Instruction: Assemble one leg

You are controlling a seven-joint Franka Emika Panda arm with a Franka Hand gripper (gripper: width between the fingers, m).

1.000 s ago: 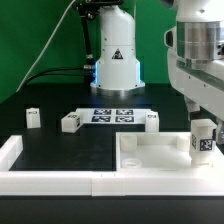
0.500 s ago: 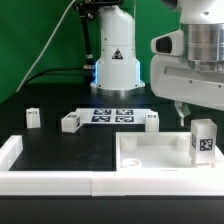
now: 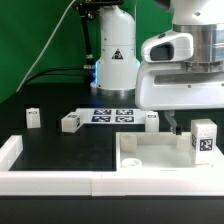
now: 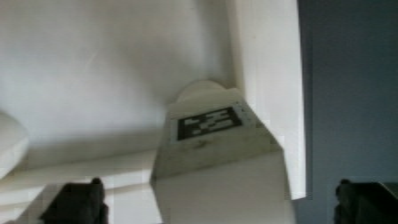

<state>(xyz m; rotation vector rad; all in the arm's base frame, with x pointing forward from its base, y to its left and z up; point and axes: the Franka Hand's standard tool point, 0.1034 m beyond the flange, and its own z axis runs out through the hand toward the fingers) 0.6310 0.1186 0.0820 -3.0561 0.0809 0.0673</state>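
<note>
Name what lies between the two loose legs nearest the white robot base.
The marker board lies flat between them: one leg on the exterior view's left of it, the other leg on its right. The exterior view shows this.

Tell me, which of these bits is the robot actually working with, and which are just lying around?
In use:
- the leg, standing upright at the tabletop's corner
- the open hand near it

Lying about:
- three spare legs on the black table
- the marker board
</note>
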